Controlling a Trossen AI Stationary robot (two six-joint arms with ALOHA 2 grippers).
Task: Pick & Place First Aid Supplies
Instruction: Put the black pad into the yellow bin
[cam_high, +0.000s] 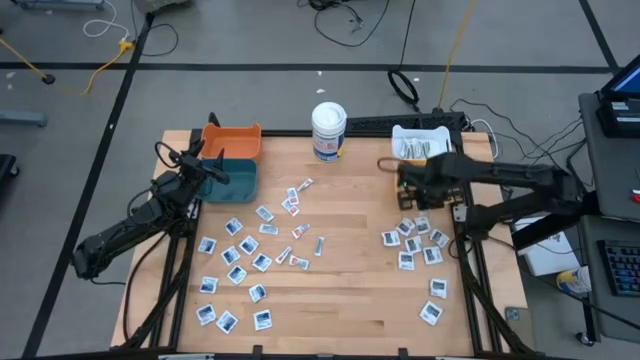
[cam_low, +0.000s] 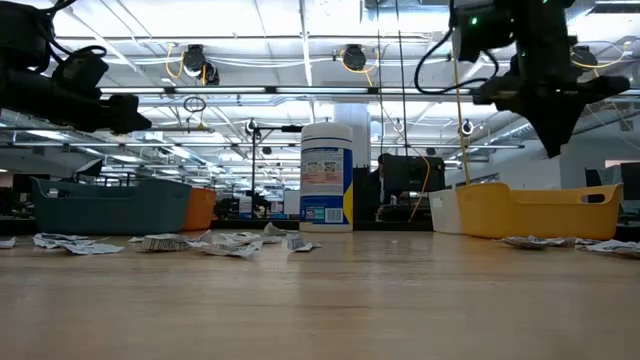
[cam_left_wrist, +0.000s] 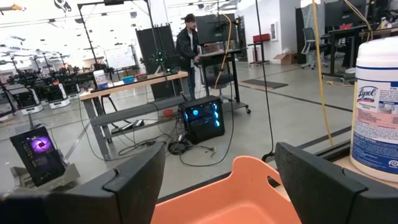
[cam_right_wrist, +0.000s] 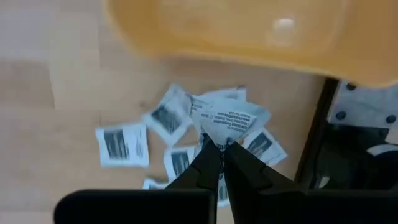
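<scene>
A: Where do we stand with the right gripper (cam_right_wrist: 219, 148)?

B: Its jaws are pinched tight on one square white paper sachet with dark print (cam_right_wrist: 229, 120), gripped by its edge. The sachet stands out beyond the tips, lifted clear of the pale wooden desk (cam_high: 340, 290).

A: And the other first aid supplies?

B: Below the jaws lies a loose cluster of the same white-and-blue flat packets (cam_right_wrist: 122, 144) on the desk. A far bigger scatter (cam_high: 250, 255) sits well apart, on the left arm's side. Ahead of the right jaws we see the rounded rim of a yellow plastic bin (cam_right_wrist: 249, 31), close but not yet under the sachet.

A: What is the left gripper (cam_left_wrist: 217, 180) doing?

B: It waits with jaws wide and nothing between them, above the orange plastic bin (cam_left_wrist: 242, 199), with the tall white cylindrical wipes tub with a blue label (cam_left_wrist: 376, 106) off to one side.

A: What could go wrong from here?

B: We judge the grip to be thin, only an edge of a limp packet. A quick swing towards the bin could let it slip and flutter back onto the desk. If the jaws open before they are fully over the rim, the light sachet may land on the edge or outside. We also cannot tell whether a second packet clings behind the first.
</scene>
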